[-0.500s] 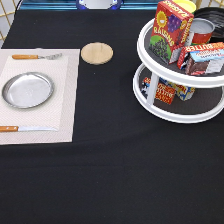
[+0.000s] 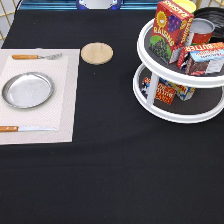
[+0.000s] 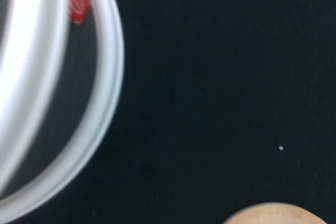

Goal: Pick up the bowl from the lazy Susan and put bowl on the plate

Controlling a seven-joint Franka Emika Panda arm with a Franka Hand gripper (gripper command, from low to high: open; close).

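Item: shallow glossy black bowl (image 2: 212, 15), only partly seen at the back of the top tier of the white two-tier lazy Susan (image 2: 180, 75), behind a raisin box (image 2: 170, 30) and red can (image 2: 200, 31). Judged rigid, light, slippery; best taken by the rim. Round silver metal plate (image 2: 27, 90) lies bare on a pale placemat (image 2: 65, 100). Gripper is not shown in the exterior view; finger state cannot be told.

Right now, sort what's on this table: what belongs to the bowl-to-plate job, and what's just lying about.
Job:
black bowl, top tier, at the exterior view's top right edge
lazy Susan
silver plate, bare

Lying about:
wooden coaster
fork
knife
raisins box
red can
butter box

No claw shows in the exterior view.
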